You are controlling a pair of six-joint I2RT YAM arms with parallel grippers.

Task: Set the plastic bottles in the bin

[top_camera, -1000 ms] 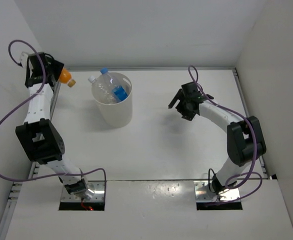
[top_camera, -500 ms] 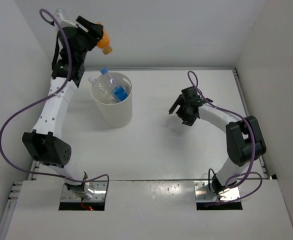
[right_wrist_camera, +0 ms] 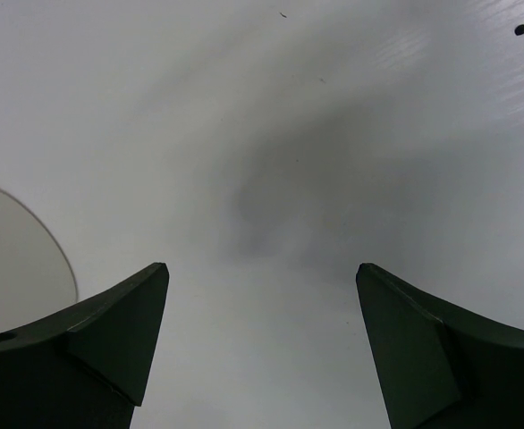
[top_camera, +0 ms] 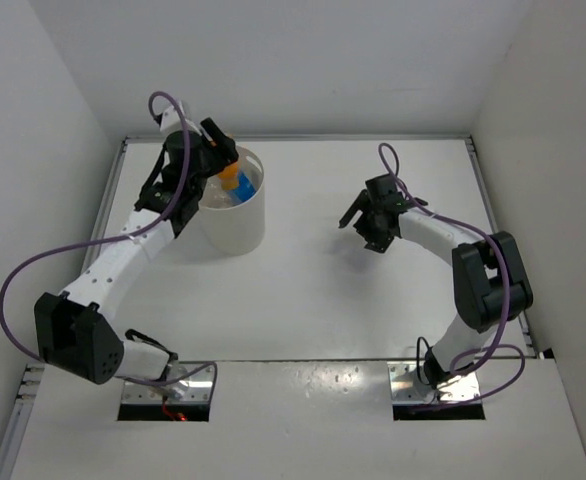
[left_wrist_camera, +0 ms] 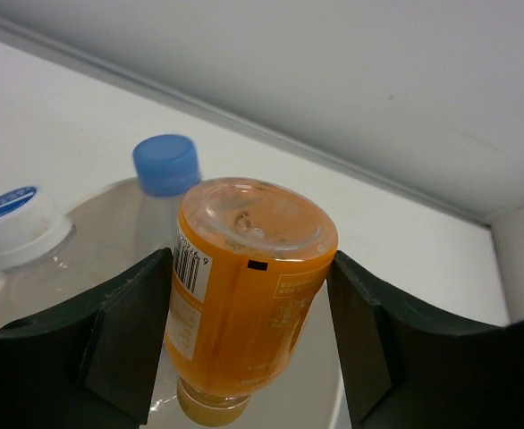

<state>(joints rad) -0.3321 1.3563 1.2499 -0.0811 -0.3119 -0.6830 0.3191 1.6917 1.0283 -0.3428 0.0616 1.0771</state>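
Note:
The cream round bin [top_camera: 239, 228] stands at the back left of the table. My left gripper [top_camera: 222, 172] hangs over its mouth, shut on the orange bottle [left_wrist_camera: 244, 286], which points cap down into the bin. Below it in the left wrist view lie two clear bottles, one with a blue cap [left_wrist_camera: 165, 164] and one with a white cap [left_wrist_camera: 13, 220]; from above a bit of blue label [top_camera: 244, 191] shows inside the bin. My right gripper [top_camera: 366, 229] hovers over bare table right of the bin, open and holding nothing [right_wrist_camera: 262, 344].
White walls close in the table at the back and both sides. A curved edge of the bin [right_wrist_camera: 29, 259] shows at the left of the right wrist view. Purple cables loop off both arms.
My left arm has carried the orange bottle from the far left wall, up and across, and now holds it over the bin's mouth. The right arm has hardly moved.

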